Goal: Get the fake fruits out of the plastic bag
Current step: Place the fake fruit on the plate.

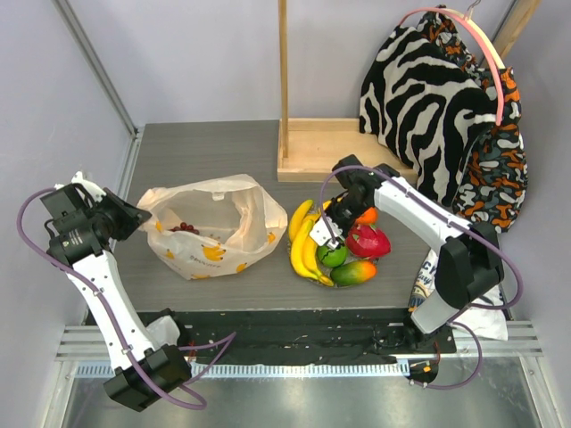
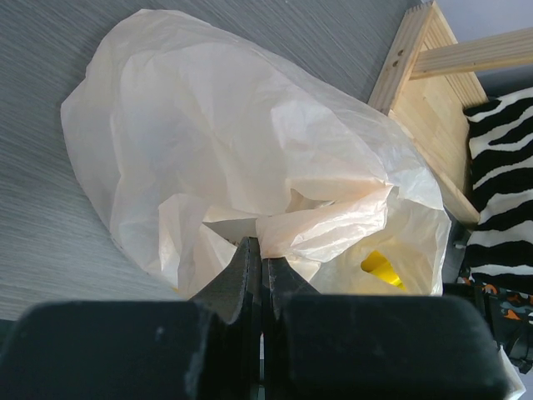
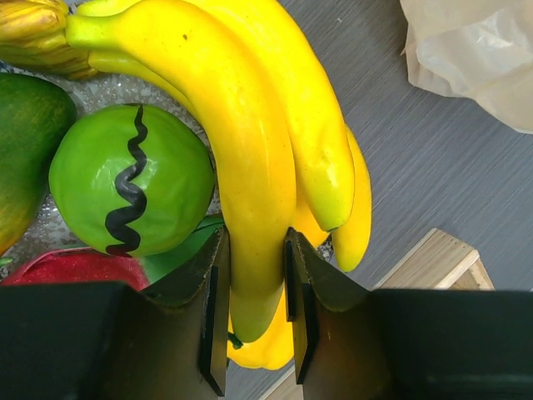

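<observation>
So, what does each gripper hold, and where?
The left gripper pinches the plastic bag by a crumpled fold near its mouth; the right gripper clasps a banana near one end.

L gripper reaching in from the left, jaws pinching tight on the plastic bag; R gripper coming over from the right, pointing down, jaws clamping one banana.

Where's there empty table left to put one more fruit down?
Bare table lies behind the bag, up to the wooden tray; a thinner strip runs in front of the bag. It is crowded around the bananas and other fruit, where the right end effector sits.
</observation>
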Robot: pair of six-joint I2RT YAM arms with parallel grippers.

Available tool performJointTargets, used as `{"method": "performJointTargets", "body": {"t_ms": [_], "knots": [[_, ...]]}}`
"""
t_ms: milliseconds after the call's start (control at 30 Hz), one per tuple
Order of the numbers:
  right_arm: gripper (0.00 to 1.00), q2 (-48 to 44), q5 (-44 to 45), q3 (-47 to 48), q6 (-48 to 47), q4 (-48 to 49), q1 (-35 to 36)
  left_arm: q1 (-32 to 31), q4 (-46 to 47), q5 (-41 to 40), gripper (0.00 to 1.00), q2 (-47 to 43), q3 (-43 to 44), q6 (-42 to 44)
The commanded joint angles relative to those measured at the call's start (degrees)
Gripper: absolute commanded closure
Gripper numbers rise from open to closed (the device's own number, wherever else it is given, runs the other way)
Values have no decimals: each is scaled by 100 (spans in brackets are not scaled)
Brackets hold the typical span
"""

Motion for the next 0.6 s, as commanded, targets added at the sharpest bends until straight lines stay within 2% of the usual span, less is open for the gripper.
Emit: {"method": "performJointTargets", "body": {"t_ms": [0, 33, 67, 367, 467, 500, 567], "knots": [[74, 65, 162, -194, -1757, 254, -64, 58, 69, 155, 100, -39, 4, -14], [71, 39, 118, -238, -1705, 316, -91, 50, 69, 164, 100, -30, -4, -14], [61, -5, 117, -334, -1704, 360, -100, 58, 87, 173, 100, -30, -22, -31], [43, -330, 302, -519, -1696, 396, -240, 58, 140, 234, 100, -21, -101, -58], [20, -427, 293, -520, -1704, 396, -302, 58, 157, 243, 100, -30, -145, -58], [0, -427, 276, -511, -1687, 404, -328, 67, 157, 252, 100, -30, -154, -84], [0, -427, 154, -406, -1669, 413, -398, 58, 157, 261, 100, -39, -145, -84]]}}
